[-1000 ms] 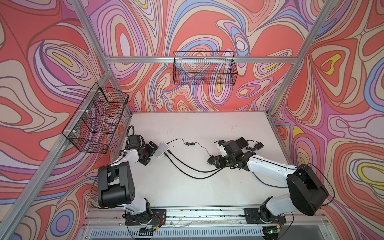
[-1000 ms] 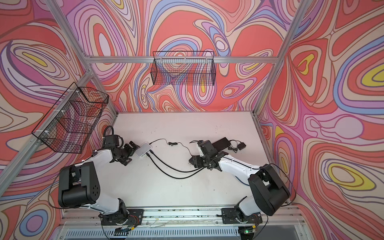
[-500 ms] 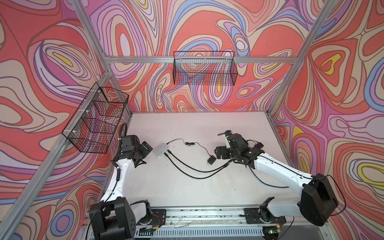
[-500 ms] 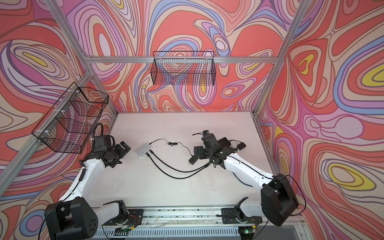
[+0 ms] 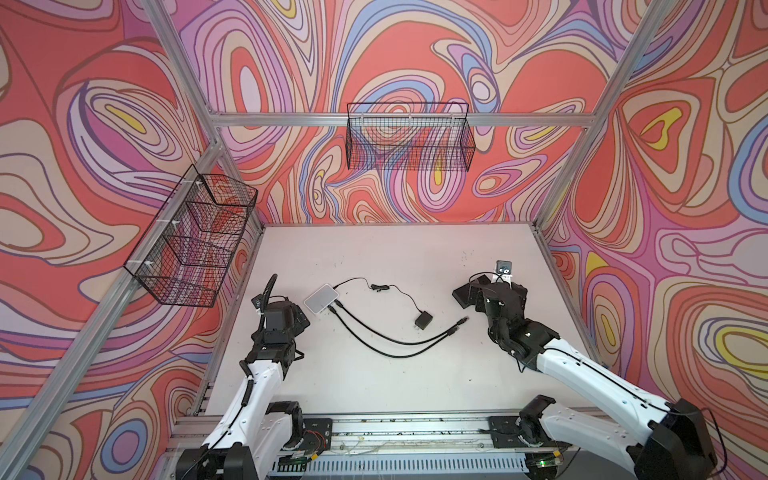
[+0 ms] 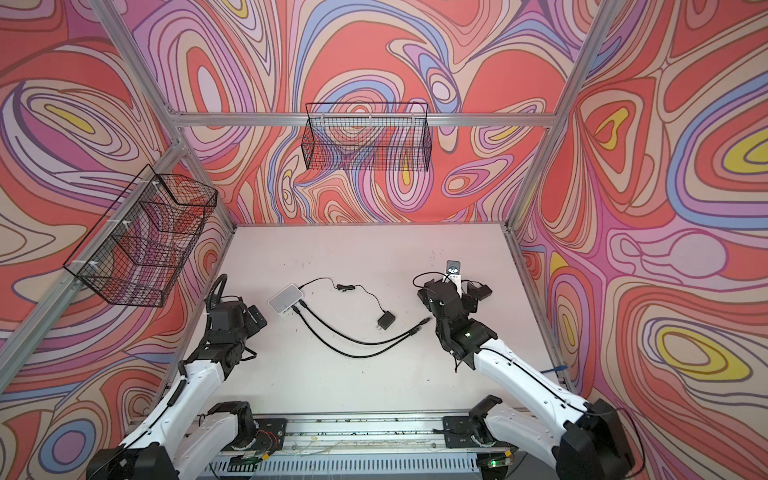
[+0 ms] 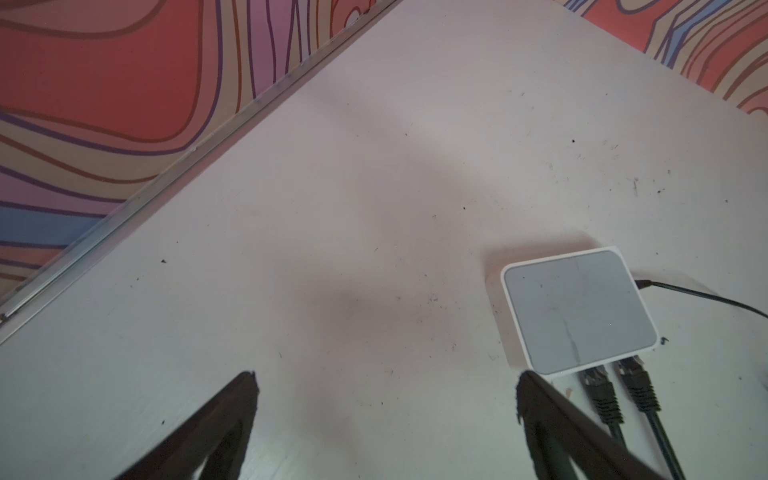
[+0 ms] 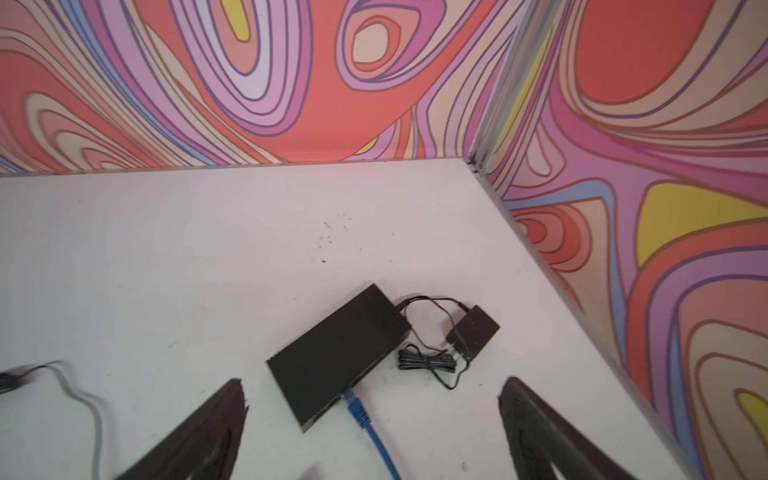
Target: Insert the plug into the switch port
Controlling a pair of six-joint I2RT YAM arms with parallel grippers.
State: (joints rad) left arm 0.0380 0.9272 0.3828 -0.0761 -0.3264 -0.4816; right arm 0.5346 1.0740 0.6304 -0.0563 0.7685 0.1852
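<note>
White tabletop [image 5: 395, 257] inside swirly walls, and the left gripper [image 7: 384, 395] and right gripper [image 8: 372, 385] both hang wide open, holding nothing. The loose plug [image 5: 462, 320] lies at three o'clock of the table's middle, just short of the black switch [image 8: 336, 357] at two o'clock. Danger: a skewed pinch could jam it at the port, or its cable [image 7: 610, 414] could drag the white switch [image 5: 321, 298] at ten o'clock.

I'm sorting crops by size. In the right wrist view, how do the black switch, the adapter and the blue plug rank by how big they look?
1. black switch, by far the largest
2. adapter
3. blue plug, smallest, counting the connector only and not its cable
</note>
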